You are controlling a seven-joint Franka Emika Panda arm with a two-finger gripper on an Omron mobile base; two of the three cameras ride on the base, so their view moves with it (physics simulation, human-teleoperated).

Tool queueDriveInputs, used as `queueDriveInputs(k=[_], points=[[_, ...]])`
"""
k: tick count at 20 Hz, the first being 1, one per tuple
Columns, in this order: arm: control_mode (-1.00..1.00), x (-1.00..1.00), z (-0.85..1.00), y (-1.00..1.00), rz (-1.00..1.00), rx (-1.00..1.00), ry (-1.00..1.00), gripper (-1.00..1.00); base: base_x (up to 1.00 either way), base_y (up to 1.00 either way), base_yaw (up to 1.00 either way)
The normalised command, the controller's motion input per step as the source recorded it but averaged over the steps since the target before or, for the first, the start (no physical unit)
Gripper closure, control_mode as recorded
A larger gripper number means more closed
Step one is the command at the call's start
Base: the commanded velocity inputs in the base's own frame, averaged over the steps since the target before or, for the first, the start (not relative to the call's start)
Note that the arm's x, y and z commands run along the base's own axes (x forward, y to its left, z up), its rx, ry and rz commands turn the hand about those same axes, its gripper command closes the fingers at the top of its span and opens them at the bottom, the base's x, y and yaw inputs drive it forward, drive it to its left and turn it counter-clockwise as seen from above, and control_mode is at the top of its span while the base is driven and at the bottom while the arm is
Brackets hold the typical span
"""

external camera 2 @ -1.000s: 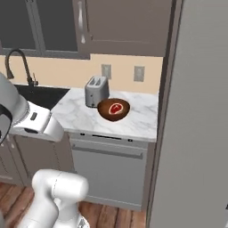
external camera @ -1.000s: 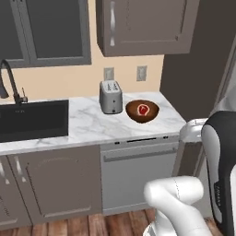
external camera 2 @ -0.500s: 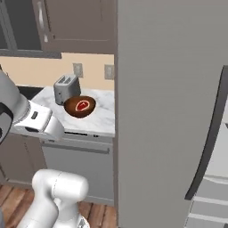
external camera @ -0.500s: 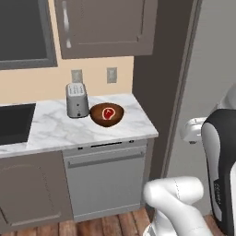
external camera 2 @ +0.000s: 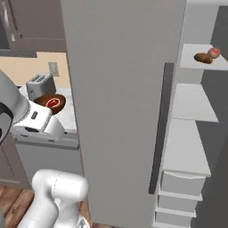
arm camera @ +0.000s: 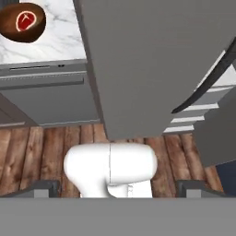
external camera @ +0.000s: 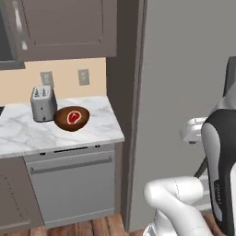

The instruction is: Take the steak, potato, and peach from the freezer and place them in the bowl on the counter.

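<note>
The steak (external camera: 73, 116) lies in the dark wooden bowl (external camera: 61, 122) on the white marble counter (external camera: 27, 136), beside a toaster. The freezer (external camera 2: 120, 89) stands open, its dark grey door swung out to the right of the shelves. On its top inside shelf the tan potato (external camera 2: 203, 58) sits next to the red-orange peach (external camera 2: 214, 52). In the hand view my gripper (arm camera: 118, 190) is open and holds nothing, its fingertips (arm camera: 44, 188) wide apart; it looks down at the floor, with the bowl (arm camera: 9, 27) and steak (arm camera: 25, 20) far off at top left.
A silver toaster (external camera: 44, 103) stands behind the bowl by the wall. A grey dishwasher front (external camera: 69, 184) sits under the counter. Dark wall cabinets (external camera: 64, 27) hang above. Pale freezer shelves and drawers (external camera 2: 187, 151) lie below the fruit shelf. The floor is wooden planks (arm camera: 41, 152).
The whole picture has shifted: the base has driven to the right, so the sink has left the views and the open freezer has come in. The steak stays in the bowl.
</note>
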Motion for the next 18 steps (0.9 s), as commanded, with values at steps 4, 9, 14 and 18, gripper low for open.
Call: queueDriveInputs(k=[4, 9, 14, 18], points=[[1.0, 0.0, 0.0, 0.0, 0.0, 0.0, 0.0, -1.0, 0.01, -0.69, 0.0], [1.0, 0.0, 0.0, 0.0, 0.0, 0.0, 0.0, -1.0, 0.01, -0.41, 0.04], [1.0, 0.0, 0.0, 0.0, 0.0, 0.0, 0.0, -1.0, 0.17, -0.36, 0.09], [1.0, 0.0, 0.0, 0.0, 0.0, 0.0, 0.0, -1.0, 0.3, -0.38, 0.13]])
